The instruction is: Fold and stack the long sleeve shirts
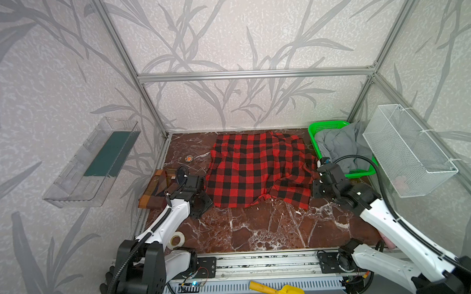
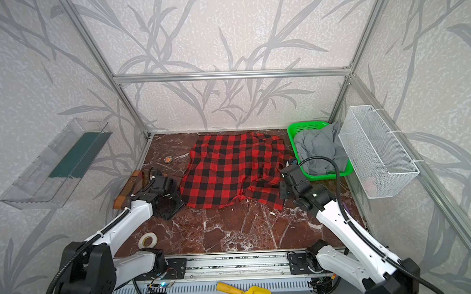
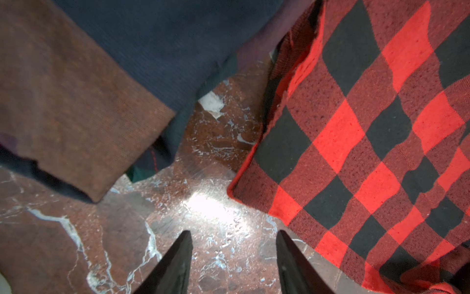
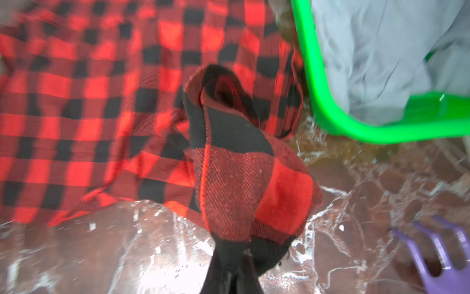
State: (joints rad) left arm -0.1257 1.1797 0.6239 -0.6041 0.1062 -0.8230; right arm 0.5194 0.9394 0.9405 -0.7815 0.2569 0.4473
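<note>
Dark red marble tabletop [image 1: 259,233], bearing the red-and-black check shirt [image 1: 256,168] spread at far centre. Green basket [image 1: 313,142] of grey cloth [image 1: 336,146] just beside its right edge. Brown plaid shirt [image 1: 150,196] folded at the left, behind the left arm [image 1: 172,217]. Right gripper [image 4: 232,269] clamped on a raised fold of the check shirt's right edge. Left gripper [image 3: 234,236] parted over bare marble between both shirts. Tape roll [image 1: 177,240] near front left

Bright glare on tabletop [image 3: 208,206]; right wrist view blurred.
</note>
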